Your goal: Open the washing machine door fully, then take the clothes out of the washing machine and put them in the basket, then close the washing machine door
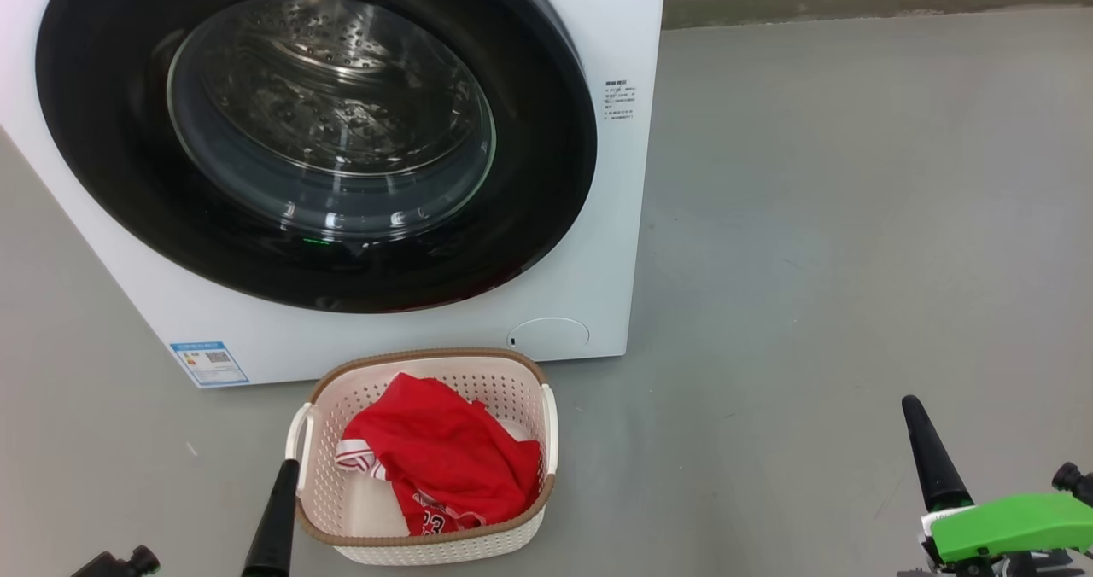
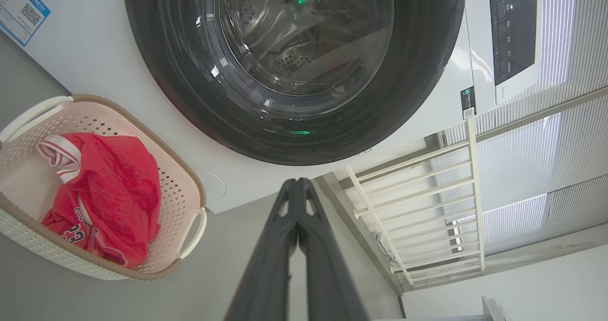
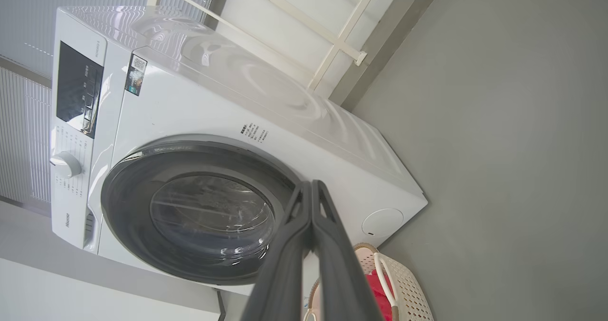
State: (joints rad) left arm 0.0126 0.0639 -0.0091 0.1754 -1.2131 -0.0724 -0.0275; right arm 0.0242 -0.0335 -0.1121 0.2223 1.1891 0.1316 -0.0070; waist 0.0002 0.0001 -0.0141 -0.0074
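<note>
So both hands were fully pinched shut, fingers pressed flat together, and neither one was holding or touching anything. The left hand sat low on the left. In the head view it overlapped the near-left corner of the basket, but its own wrist view showed the basket off to one side with bare floor between them, so no contact. The right hand was way over on the right above the floor, well apart from everything.

The washing machine door looked closed flush against the front of the washing machine, and only bare steel drum showed through the glass. The clothes, a crumpled red jersey with white trim, were lying inside the basket, which sat on the floor just in front of the machine below the door.
</note>
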